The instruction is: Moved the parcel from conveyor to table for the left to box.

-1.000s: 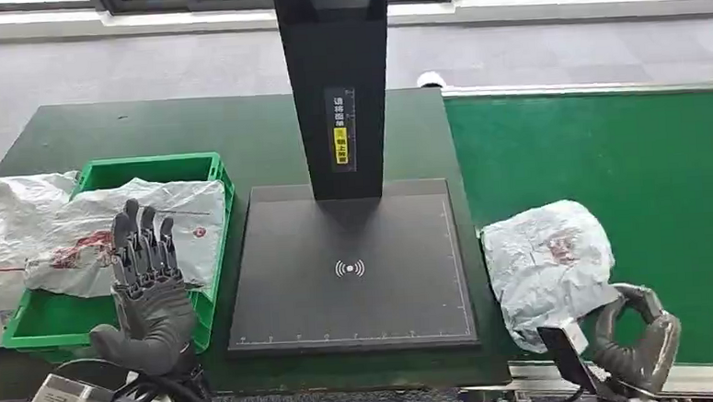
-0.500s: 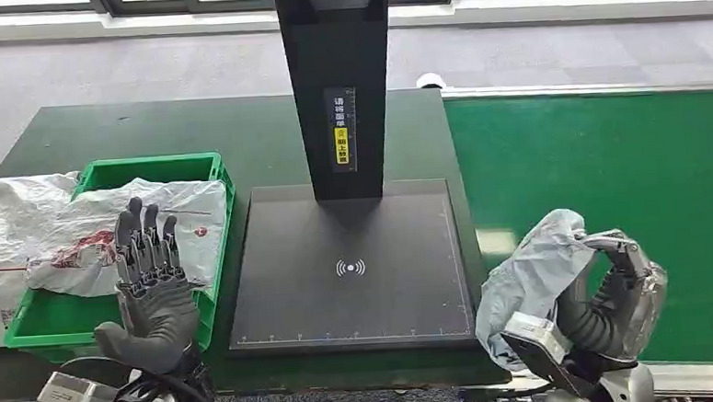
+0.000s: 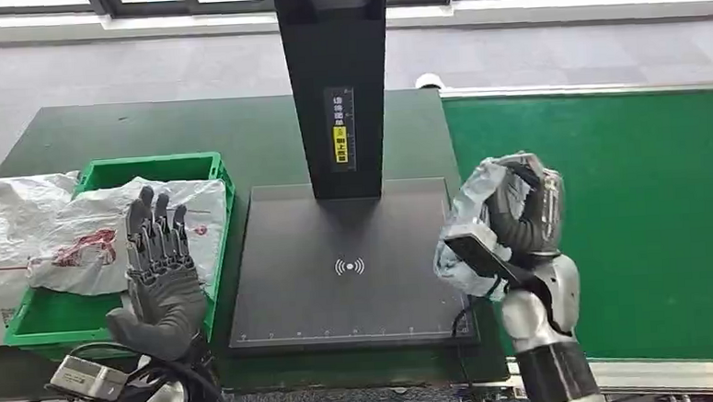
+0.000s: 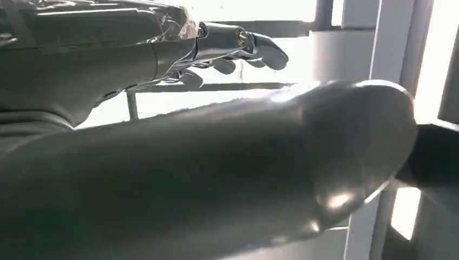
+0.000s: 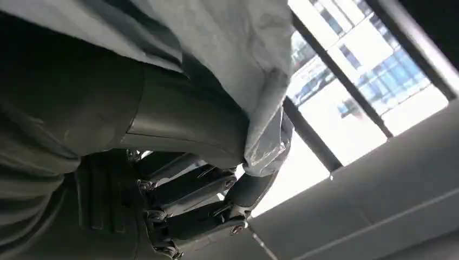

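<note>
From my head view, my right robot hand grips the parcel, a crumpled grey bag, held up over the right edge of the black scanner plate, where the table meets the green conveyor. My left robot hand is raised with its fingers straight and apart, holding nothing, in front of the green bin near the table's left edge. White bags lie in that bin and beside it.

In my left wrist view, the left robot hand's fingers stretch out, with nothing in them, against bright windows.

In my right wrist view, the thumb and dark fingers clamp a fold of the parcel.
</note>
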You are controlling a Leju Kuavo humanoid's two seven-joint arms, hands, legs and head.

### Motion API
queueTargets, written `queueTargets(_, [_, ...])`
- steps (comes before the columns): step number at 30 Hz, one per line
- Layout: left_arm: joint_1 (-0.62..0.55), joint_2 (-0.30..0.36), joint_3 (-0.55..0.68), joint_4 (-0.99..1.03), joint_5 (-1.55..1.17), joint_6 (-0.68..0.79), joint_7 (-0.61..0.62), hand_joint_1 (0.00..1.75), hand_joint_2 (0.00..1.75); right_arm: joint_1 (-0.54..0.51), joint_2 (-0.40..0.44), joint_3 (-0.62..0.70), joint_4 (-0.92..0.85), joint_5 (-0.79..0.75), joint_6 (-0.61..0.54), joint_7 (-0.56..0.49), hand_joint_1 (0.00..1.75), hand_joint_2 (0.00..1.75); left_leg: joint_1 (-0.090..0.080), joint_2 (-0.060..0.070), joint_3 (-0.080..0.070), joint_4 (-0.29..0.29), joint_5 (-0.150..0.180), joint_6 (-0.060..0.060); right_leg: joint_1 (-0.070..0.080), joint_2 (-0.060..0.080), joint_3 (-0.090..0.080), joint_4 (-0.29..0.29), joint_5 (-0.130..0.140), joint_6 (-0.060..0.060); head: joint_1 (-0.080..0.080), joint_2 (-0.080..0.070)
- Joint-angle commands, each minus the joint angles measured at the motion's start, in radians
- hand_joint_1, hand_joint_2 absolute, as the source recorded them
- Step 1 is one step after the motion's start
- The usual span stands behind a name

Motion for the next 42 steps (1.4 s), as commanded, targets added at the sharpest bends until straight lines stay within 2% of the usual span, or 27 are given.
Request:
queueTargets(1, [-0.097, 0.024, -0.045, 0.152, 0.013, 0.000, 0.002, 0.00, 0.00, -0.312, 0.139, 0.133, 0.623, -0.003, 0.013, -0.029, 1.75, 1.75, 0.001, 0.003, 0.000, -0.001, 0.003, -0.001, 0.001, 0.003, -0.002, 0.000, 0.003, -0.001, 0.000, 0.000])
queueTargets(4, [-0.097, 0.024, -0.045, 0.152, 0.013, 0.000, 0.002, 0.00, 0.00, -0.312, 0.139, 0.133, 0.623, -0.003, 0.013, -0.029, 1.75, 1.75, 0.001, -0.002, -0.002, -0.001, 0.004, -0.002, 0.002, -0.002, -0.003, 0.000, 0.002, -0.002, 0.000, 0.000])
queueTargets(6, [-0.108, 0.017, -0.053, 0.166, 0.012, -0.001, 0.002, 0.00, 0.00, -0.292, 0.190, 0.133, 0.642, -0.063, 0.094, -0.075, 1.75, 1.75, 0.002, -0.003, -0.003, -0.001, 0.005, -0.002, 0.003, -0.003, -0.003, 0.000, 0.002, -0.002, 0.000, 0.000])
queueTargets(8, [-0.120, 0.010, -0.058, 0.183, 0.008, 0.011, 0.002, 0.00, 0.00, -0.266, 0.197, 0.247, 0.614, -0.134, 0.113, -0.070, 1.75, 1.75, 0.002, -0.003, -0.005, -0.001, 0.004, -0.002, 0.002, -0.002, -0.004, 0.001, 0.002, -0.002, 0.000, 0.000])
queueTargets(10, [-0.113, 0.005, -0.062, 0.177, 0.009, 0.031, 0.002, 0.00, 0.00, -0.256, 0.197, 0.469, 0.566, -0.306, 0.095, -0.026, 1.75, 1.75, 0.002, -0.001, -0.005, -0.001, 0.004, -0.003, 0.003, 0.000, -0.005, 0.000, 0.002, -0.002, 0.000, 0.000])
queueTargets(11, [-0.102, 0.004, -0.063, 0.171, 0.009, 0.035, 0.002, 0.00, 0.00, -0.261, 0.197, 0.546, 0.547, -0.442, 0.134, -0.026, 1.75, 1.75, 0.003, 0.001, -0.005, -0.002, 0.004, -0.003, 0.003, 0.002, -0.007, 0.000, 0.003, -0.002, 0.000, 0.000])
queueTargets(12, [-0.094, 0.003, -0.064, 0.166, 0.007, 0.036, 0.002, 0.00, 0.00, -0.265, 0.197, 0.577, 0.533, -0.465, 0.126, -0.034, 1.75, 1.75, 0.002, 0.000, -0.007, -0.001, 0.004, -0.003, 0.002, 0.001, -0.008, 0.001, 0.002, -0.002, 0.000, 0.000])
queueTargets(21, [-0.070, -0.013, -0.045, 0.155, -0.005, 0.035, 0.002, 0.00, 0.00, -0.281, 0.197, 0.644, 0.506, -0.644, 0.234, -0.071, 1.75, 1.75, 0.002, -0.003, -0.009, 0.000, 0.004, -0.002, 0.003, -0.002, -0.009, 0.001, 0.002, -0.002, 0.000, 0.000])
queueTargets(29, [-0.069, -0.015, -0.042, 0.156, -0.008, 0.036, 0.002, 0.00, 0.00, -0.289, 0.197, 0.663, 0.501, -0.660, 0.238, -0.080, 1.75, 1.75, 0.002, -0.004, -0.009, -0.001, 0.005, -0.002, 0.002, -0.003, -0.009, 0.000, 0.002, -0.002, 0.000, 0.000])
queueTargets(30, [-0.070, -0.017, -0.044, 0.159, -0.015, 0.039, 0.002, 0.00, 0.00, -0.300, 0.197, 0.692, 0.498, -0.659, 0.212, -0.060, 1.75, 1.75, 0.002, -0.004, -0.009, -0.001, 0.005, -0.002, 0.002, -0.003, -0.009, 0.001, 0.002, -0.002, 0.000, 0.000])
queueTargets(31, [-0.068, -0.018, -0.051, 0.160, -0.032, 0.048, 0.002, 0.00, 0.00, -0.313, 0.197, 0.723, 0.515, -0.675, 0.198, -0.031, 0.79, 1.75, 0.002, -0.004, -0.009, -0.001, 0.005, -0.003, 0.002, -0.003, -0.009, 0.001, 0.002, -0.002, 0.000, 0.000])
queueTargets(32, [-0.066, -0.018, -0.058, 0.161, -0.044, 0.058, 0.002, 0.00, 0.00, -0.319, 0.197, 0.734, 0.530, -0.675, 0.177, -0.016, 0.00, 1.75, 0.002, -0.003, -0.009, -0.001, 0.005, -0.003, 0.002, -0.003, -0.009, 0.000, 0.003, -0.002, 0.000, 0.000])
queueTargets(35, [-0.056, -0.016, -0.068, 0.167, -0.061, 0.084, 0.002, 0.00, 0.00, -0.328, 0.197, 0.721, 0.592, -0.660, 0.086, 0.003, 0.00, 1.75, 0.002, -0.004, -0.009, -0.002, 0.005, -0.002, 0.002, -0.003, -0.008, 0.000, 0.003, -0.002, 0.000, 0.000])
queueTargets(37, [-0.058, -0.014, -0.067, 0.176, -0.069, 0.093, 0.002, 0.00, 0.00, -0.327, 0.197, 0.689, 0.626, -0.656, 0.071, -0.002, 0.00, 1.75, 0.002, -0.004, -0.008, -0.001, 0.005, -0.002, 0.002, -0.003, -0.008, 0.000, 0.002, -0.002, 0.000, 0.000])
queueTargets(38, [-0.060, -0.013, -0.066, 0.183, -0.088, 0.108, 0.002, 0.00, 0.00, -0.326, 0.197, 0.679, 0.650, -0.607, 0.026, 0.011, 0.00, 1.75, 0.002, -0.005, -0.007, -0.003, 0.006, -0.002, 0.002, -0.004, -0.007, -0.001, 0.002, -0.002, 0.000, 0.000])
queueTargets(42, [-0.055, -0.010, -0.061, 0.186, -0.101, 0.125, 0.002, 0.00, 0.00, -0.310, 0.197, 0.637, 0.675, -0.535, -0.004, 0.036, 0.00, 1.75, 0.002, -0.005, -0.007, -0.002, 0.005, -0.002, 0.002, -0.004, -0.007, -0.001, 0.002, -0.002, 0.000, 0.000])
